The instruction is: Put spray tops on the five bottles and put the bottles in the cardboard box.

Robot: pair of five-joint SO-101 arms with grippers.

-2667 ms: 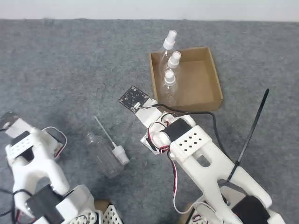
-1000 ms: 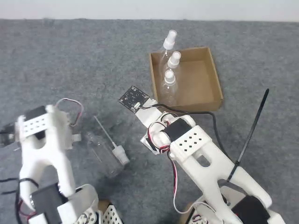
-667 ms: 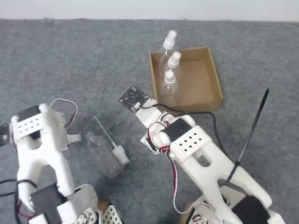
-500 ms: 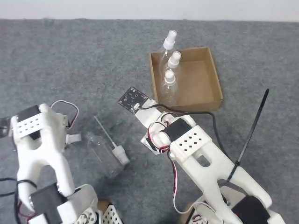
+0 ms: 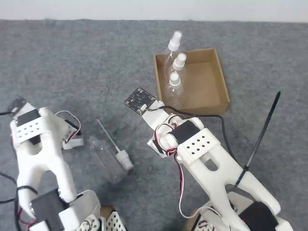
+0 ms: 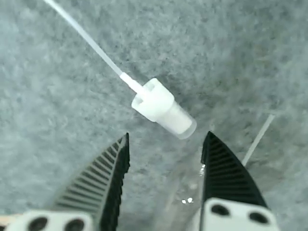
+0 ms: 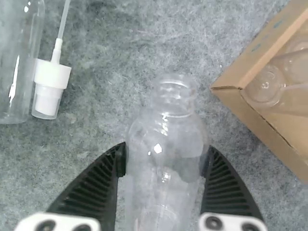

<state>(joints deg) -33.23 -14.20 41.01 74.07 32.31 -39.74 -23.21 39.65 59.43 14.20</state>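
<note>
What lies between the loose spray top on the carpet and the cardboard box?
The right wrist view shows the uncapped bottle, gripped in the right end effector, lying between the spray top and the box.

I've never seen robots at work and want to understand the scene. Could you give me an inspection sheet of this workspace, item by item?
Surface: grey carpet.
Job's things: cardboard box with three topped bottles along one side; lying bottle, uncapped, beside a loose spray top; held bottle, also uncapped.
Clutter: thin black strip by the right arm.
Grippers: left gripper with fingers open, by the loose spray top; right gripper shut on the held bottle.
Cables: coloured wires and a black cable on the right arm.
Surroundings: pale strip beyond the carpet.
</note>
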